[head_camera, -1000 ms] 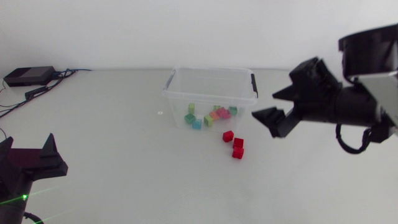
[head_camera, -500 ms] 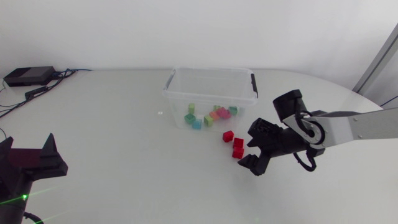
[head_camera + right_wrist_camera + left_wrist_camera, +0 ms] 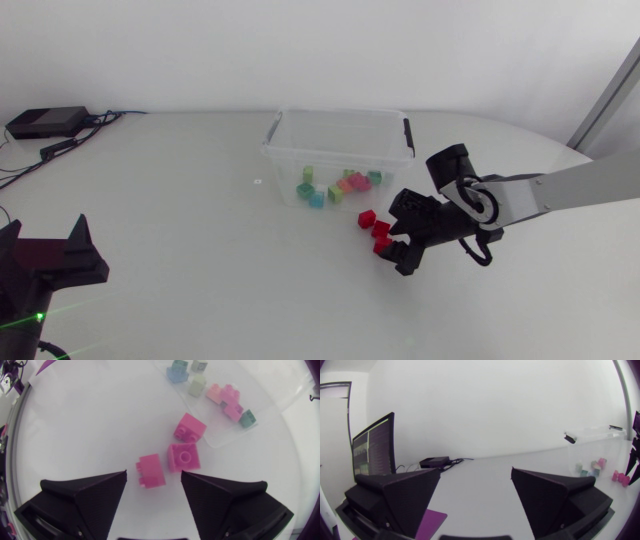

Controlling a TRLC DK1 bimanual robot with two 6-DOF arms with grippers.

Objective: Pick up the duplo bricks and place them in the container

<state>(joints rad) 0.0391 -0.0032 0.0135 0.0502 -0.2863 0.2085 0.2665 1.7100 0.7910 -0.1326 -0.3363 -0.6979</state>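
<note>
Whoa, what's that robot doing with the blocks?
It is tidying toy blocks into the clear container, which already holds several coloured bricks. Three red bricks lie on the table beside it. The right gripper hovers low over them, open, with one brick between its fingers but not yet gripped. The left gripper rests open and empty, far off to the side.

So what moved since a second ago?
The right gripper came down from high above the table and in toward the three red bricks. It is now low and open right beside them, holding nothing. The red bricks, the container with its bricks inside, and the left gripper stayed where they were.
</note>
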